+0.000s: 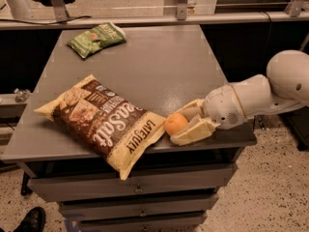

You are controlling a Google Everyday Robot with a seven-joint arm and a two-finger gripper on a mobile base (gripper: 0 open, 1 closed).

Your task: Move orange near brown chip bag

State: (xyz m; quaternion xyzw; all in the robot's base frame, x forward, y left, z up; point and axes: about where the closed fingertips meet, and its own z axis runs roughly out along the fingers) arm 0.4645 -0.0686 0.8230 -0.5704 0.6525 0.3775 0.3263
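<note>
Grey tabletop (145, 66), near its front edge, bears the orange (175, 123) just beside the right corner of the brown chip bag (101, 120). The gripper (178, 126) reaches in from the right, its two fingers parting around the fruit. By my judgement the placing is nearly done: next the fingers should finish parting and draw back rightward without rolling the orange off the edge.

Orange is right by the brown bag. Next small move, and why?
Probably keep opening the gripper and let go: the orange rests on the table between its fingers, nearly touching the brown chip bag, so it looks near enough.
</note>
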